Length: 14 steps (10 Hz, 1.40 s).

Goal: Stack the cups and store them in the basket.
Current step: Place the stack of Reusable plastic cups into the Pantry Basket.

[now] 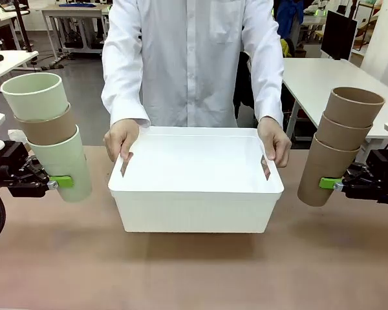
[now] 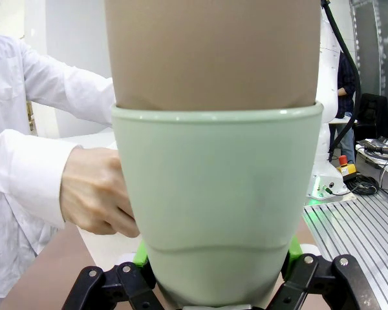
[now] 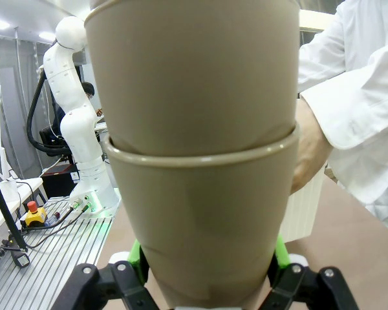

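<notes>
Left gripper [image 1: 63,182] clamps the mixed cup stack [image 1: 48,132], frame left. Right gripper [image 1: 330,183] clamps the brown stack [image 1: 339,145], frame right; basket [image 1: 194,210] at centre

Black left gripper [image 1: 66,183], green pads [image 1: 62,181], clamps mint cup [image 1: 71,161]; tan cup [image 1: 46,131] next above, mint top cup [image 1: 35,93] farthest from claw. Black right gripper [image 1: 326,183] holds tan-brown stack [image 1: 336,139], unpatterned. Plain white basket [image 1: 194,210]; white sleeve [image 1: 123,71].

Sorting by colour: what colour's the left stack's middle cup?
Middle cup: tan-brown, clearest in front view.
</notes>
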### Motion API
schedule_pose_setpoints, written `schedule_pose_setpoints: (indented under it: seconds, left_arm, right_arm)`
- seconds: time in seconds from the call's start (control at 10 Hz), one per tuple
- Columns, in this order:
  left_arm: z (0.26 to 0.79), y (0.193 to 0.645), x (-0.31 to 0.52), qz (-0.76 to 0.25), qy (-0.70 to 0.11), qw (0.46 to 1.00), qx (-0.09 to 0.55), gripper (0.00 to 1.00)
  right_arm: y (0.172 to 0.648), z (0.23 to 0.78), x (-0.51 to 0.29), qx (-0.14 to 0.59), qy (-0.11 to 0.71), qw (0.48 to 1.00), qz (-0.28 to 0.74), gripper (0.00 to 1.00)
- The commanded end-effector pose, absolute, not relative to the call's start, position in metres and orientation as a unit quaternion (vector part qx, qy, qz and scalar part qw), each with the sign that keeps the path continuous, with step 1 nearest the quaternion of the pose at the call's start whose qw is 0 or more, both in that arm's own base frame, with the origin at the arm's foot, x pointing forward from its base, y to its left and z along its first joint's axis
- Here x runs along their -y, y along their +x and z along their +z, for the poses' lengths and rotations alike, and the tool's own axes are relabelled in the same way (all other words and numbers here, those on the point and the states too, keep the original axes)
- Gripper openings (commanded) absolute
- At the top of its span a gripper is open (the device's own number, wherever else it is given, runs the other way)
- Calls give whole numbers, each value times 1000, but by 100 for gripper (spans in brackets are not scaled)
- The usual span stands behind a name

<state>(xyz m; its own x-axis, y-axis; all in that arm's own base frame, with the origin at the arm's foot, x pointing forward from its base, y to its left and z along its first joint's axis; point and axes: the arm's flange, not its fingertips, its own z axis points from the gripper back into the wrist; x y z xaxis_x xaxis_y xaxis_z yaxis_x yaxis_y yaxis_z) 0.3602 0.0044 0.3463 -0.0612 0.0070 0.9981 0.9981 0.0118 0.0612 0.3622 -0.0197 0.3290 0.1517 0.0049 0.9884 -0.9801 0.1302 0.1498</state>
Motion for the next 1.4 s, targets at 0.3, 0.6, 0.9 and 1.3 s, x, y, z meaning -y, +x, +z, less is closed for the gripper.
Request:
schedule_pose_setpoints:
  seconds: [0.3, 0.6, 0.9, 1.3]
  left_arm:
    - [351, 359, -4, -512, -484, 481, 522, 85]
    - [351, 359, -4, -512, -484, 481, 522, 85]
    - [351, 359, -4, -512, -484, 481, 522, 85]
    - [351, 359, -4, -512, -484, 481, 522, 85]
  right_arm:
    - [365, 333, 16, 498, 496, 569, 427, 86]
    - [365, 333, 16, 498, 496, 569, 427, 86]
    - [365, 333, 16, 498, 496, 569, 427, 86]
    - [365, 333, 16, 498, 496, 569, 427, 86]
